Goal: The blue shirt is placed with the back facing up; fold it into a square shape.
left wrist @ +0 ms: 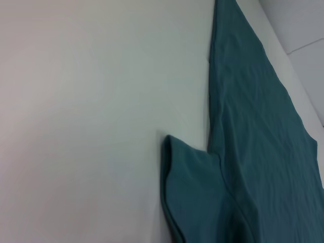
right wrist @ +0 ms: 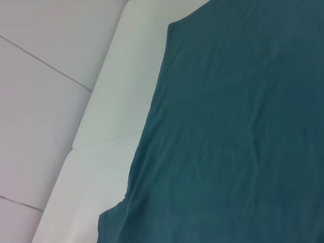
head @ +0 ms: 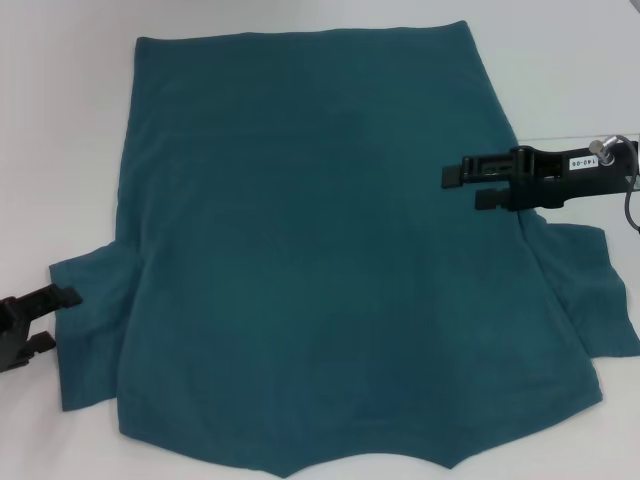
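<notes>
The blue shirt [head: 320,250] lies flat on the white table [head: 60,150], plain back up, hem at the far side and neck near the front edge. Both short sleeves are spread out, the left sleeve [head: 90,330] and the right sleeve [head: 590,290]. My left gripper [head: 52,320] is open at the outer edge of the left sleeve, low by the table. Over the shirt's right side edge, above the right sleeve, my right gripper [head: 470,187] hovers open and holds nothing. The left wrist view shows the sleeve and side of the shirt [left wrist: 253,152]. The right wrist view shows the shirt's body [right wrist: 228,126].
Bare white table surrounds the shirt on the left and far side. The table's left edge [right wrist: 96,131] shows in the right wrist view, with tiled floor [right wrist: 40,76] beyond it.
</notes>
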### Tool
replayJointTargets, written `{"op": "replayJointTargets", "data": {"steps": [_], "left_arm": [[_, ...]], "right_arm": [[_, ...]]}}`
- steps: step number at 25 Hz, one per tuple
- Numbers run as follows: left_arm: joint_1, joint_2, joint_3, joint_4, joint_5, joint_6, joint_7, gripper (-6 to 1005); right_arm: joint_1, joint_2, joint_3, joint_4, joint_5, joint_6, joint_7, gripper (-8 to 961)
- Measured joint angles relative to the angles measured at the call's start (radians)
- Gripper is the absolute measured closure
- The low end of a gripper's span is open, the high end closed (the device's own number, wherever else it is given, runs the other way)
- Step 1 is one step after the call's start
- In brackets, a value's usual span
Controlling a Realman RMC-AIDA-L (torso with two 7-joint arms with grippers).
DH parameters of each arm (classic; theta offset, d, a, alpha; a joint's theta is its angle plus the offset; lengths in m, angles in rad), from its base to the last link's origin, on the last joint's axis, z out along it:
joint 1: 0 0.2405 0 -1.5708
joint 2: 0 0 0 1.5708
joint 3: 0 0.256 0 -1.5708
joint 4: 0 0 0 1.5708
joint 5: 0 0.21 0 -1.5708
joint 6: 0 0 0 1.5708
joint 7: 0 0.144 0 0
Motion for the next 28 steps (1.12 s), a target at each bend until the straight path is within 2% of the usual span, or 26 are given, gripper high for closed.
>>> {"op": "replayJointTargets", "data": {"steps": [6,13,21,28], "left_arm": [[-0.026,0.002,0.034,-0.032,0.0,-0.018,0.001,126],[-0.048,0.006,0.033,-0.046,-0.003,-0.019,-0.031,126],[-0.043,0.008,0.032,-0.038,-0.002,-0.012,-0.062,241],[-0.046,0.009,0.035,-0.035,0.015,-0.012,-0.06,489]], "right_arm": [[-0.005,-0.002,0.001,0.0,0.002,-0.003,-0.001,68],[-0.009,-0.006,0.003,0.0,0.006,-0.007,-0.001,69],[-0.01,-0.007,0.005,-0.001,0.006,-0.007,-0.005,69],[-0.014,-0.007,0.005,-0.005,0.006,-0.006,-0.003,68]]}}
